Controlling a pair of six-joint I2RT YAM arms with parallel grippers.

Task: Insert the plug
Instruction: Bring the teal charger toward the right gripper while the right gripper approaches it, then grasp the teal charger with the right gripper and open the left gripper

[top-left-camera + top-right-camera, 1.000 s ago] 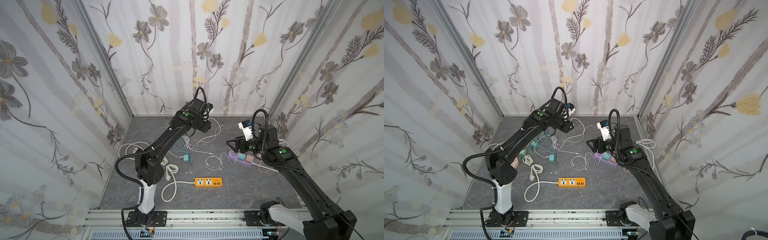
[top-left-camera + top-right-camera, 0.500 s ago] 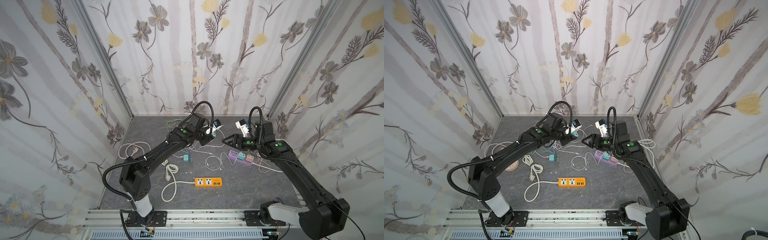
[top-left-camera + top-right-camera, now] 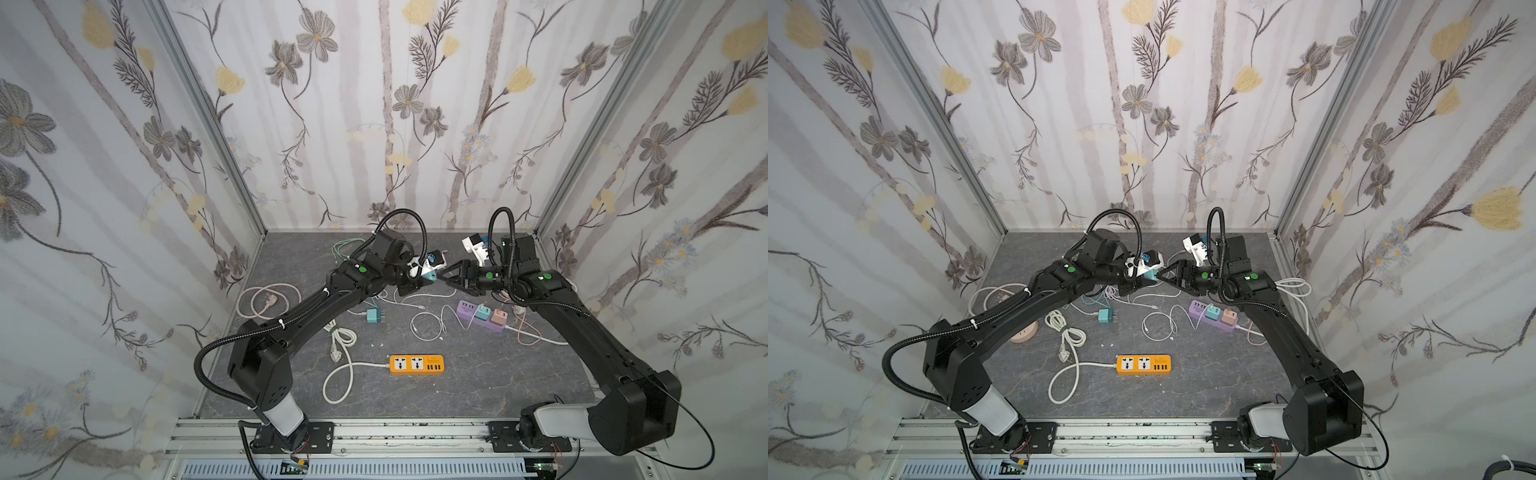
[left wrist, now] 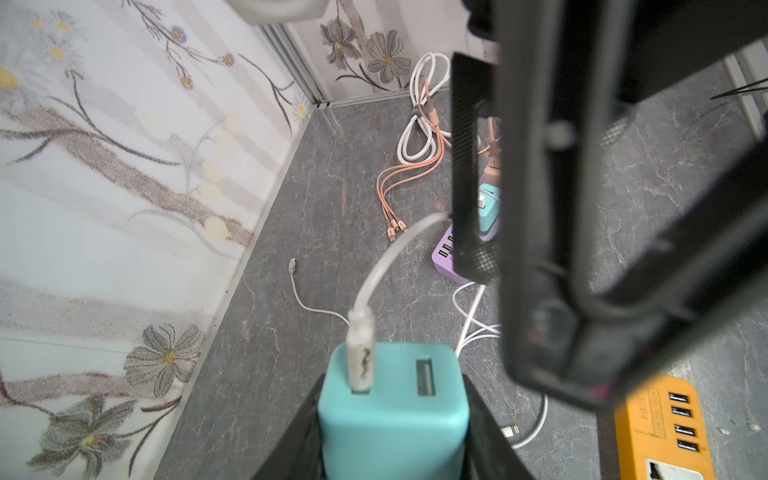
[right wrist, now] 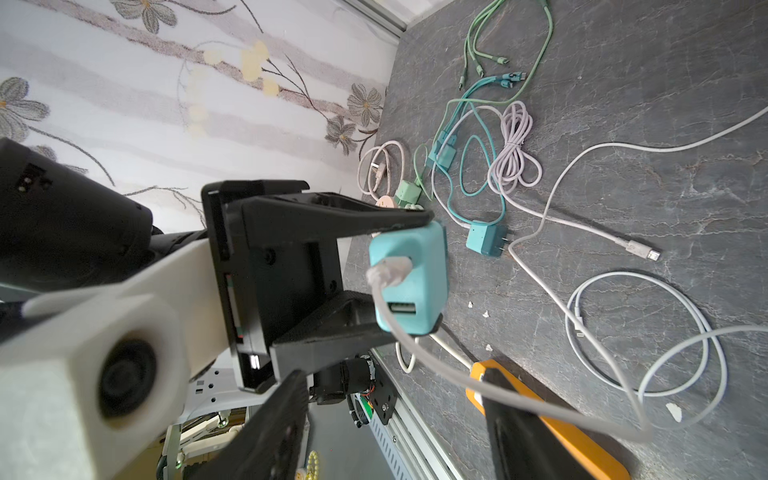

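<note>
**Charger held aloft between two grippers**

The left gripper is clamped on the teal charger, raised over the far middle of the table. A white USB cable is seated in one port. The right gripper faces it from just to the right, jaws apart, with the cable crossing the gap between them. Closing there would likely pinch the cable rather than the body. A pull could then unseat the cable or twist the charger. The trailing cable may snag the purple strip. The prongs are hidden.
</note>
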